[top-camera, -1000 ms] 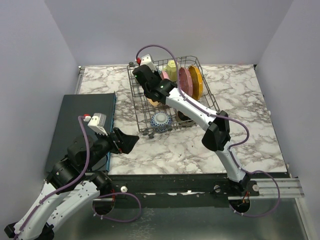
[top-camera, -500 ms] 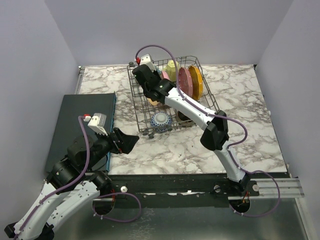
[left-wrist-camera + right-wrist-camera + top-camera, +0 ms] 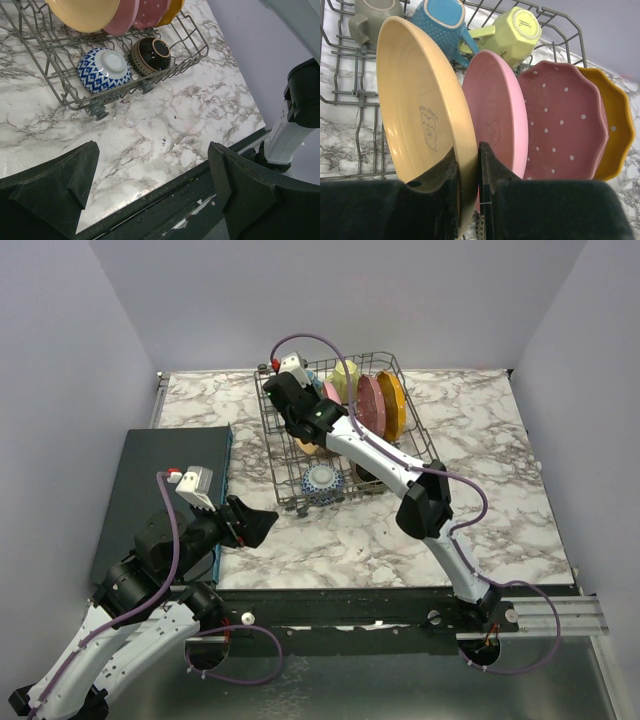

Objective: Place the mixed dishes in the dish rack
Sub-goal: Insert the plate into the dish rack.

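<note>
**Right jaws pinch the rim of the yellow plate, which stands on edge in the dish rack**

The right gripper (image 3: 468, 167) is closed to a narrow gap, with the near rim of the yellow plate (image 3: 420, 100) between its two pads. The plate stands upright in the dish rack (image 3: 277, 462) and its disc runs straight away from the jaws. Just beside it on the right come the pink plate (image 3: 495, 110), the dotted plate (image 3: 560, 125) and the orange plate (image 3: 615, 130), all in one row. The grey mug (image 3: 372, 15), blue mug (image 3: 440, 20) and yellow mug (image 3: 512, 30) lie behind them. I judge that the plate is seated, so the next move is to let go and pull back along the plane of the plate, not sideways into the pink one. The left gripper (image 3: 152, 150) is wide open and holds nothing. It hangs over the marble near the front edge, well apart from the rack.
</note>
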Action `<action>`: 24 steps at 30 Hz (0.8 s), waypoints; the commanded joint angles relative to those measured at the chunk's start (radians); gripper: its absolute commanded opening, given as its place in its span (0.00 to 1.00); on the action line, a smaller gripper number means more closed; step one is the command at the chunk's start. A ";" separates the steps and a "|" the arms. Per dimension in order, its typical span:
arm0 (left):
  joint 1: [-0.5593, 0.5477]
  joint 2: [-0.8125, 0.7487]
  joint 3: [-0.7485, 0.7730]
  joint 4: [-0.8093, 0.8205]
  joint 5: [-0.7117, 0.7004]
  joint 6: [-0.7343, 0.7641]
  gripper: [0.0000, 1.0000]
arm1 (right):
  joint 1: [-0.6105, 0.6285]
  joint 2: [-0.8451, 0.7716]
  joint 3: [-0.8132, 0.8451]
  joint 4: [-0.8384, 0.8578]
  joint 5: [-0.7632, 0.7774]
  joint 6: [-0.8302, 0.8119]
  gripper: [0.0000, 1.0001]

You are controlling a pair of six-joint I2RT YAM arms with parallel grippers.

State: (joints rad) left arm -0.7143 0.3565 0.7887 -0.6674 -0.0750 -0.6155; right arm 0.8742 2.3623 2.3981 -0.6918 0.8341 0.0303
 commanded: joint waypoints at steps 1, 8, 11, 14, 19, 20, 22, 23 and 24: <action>0.001 -0.007 -0.009 0.022 0.018 0.016 0.99 | -0.010 0.024 0.050 -0.020 0.006 0.024 0.00; 0.001 -0.007 -0.010 0.022 0.018 0.016 0.99 | -0.012 0.035 0.061 -0.031 0.002 0.029 0.00; 0.001 -0.006 -0.009 0.022 0.018 0.016 0.99 | -0.012 0.042 0.066 -0.035 0.004 0.028 0.00; 0.002 -0.008 -0.009 0.022 0.018 0.016 0.99 | -0.012 0.053 0.079 -0.047 0.012 0.031 0.00; 0.001 -0.009 -0.009 0.022 0.017 0.016 0.99 | -0.010 0.062 0.081 -0.058 0.005 0.043 0.01; 0.002 -0.010 -0.009 0.022 0.017 0.016 0.99 | -0.011 0.065 0.080 -0.062 0.004 0.046 0.01; 0.001 -0.011 -0.009 0.022 0.017 0.016 0.99 | -0.011 0.073 0.084 -0.070 0.004 0.049 0.01; 0.002 -0.010 -0.009 0.022 0.017 0.015 0.99 | -0.011 0.077 0.086 -0.073 0.003 0.051 0.01; 0.002 -0.011 -0.009 0.022 0.017 0.016 0.99 | -0.011 0.082 0.087 -0.077 0.001 0.055 0.01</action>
State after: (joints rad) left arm -0.7143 0.3561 0.7887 -0.6674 -0.0746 -0.6155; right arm 0.8684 2.3939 2.4538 -0.7296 0.8345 0.0601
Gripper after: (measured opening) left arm 0.987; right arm 0.184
